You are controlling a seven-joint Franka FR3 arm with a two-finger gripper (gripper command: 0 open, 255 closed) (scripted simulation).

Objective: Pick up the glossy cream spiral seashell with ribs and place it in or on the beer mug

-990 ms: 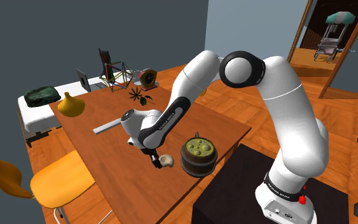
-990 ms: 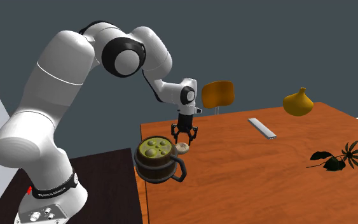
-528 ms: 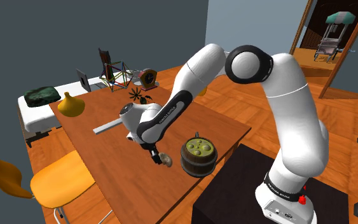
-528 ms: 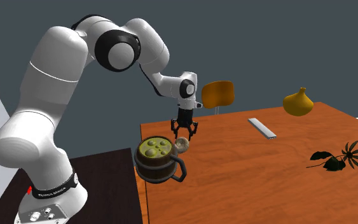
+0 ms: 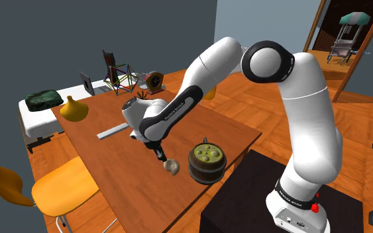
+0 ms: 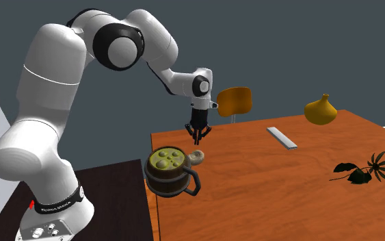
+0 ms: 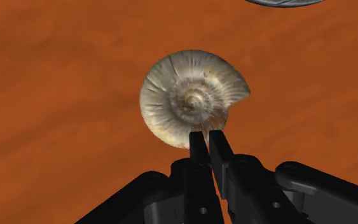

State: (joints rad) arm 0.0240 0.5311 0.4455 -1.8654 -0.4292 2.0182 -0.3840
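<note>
**Cream shell lies free: the grasp is not yet made**

Ribbed and spiral, the seashell [image 7: 192, 98] rests face-up on the orange-brown table [image 6: 286, 185], just beside the beer mug [image 5: 207, 162]. It sits at nine o'clock of the mug in the shoulder view and at two o'clock of it in the second exterior view. The gripper [image 7: 207, 145] hangs clear of the shell, at twelve o'clock of it in the second exterior view. Its two black fingers are pressed together with nothing between them.

The step in hand, I judge, is the pick. To do it well:

- Spread the fingers wider than the shell before any descent.
- Come down centred on the spiral's hub, so one finger passes each side.
- Close across the ribbed edge, not the slick face.
- Leave room for the finger on the mug's side, since the mug stands close; turning the wrist may help.
</note>
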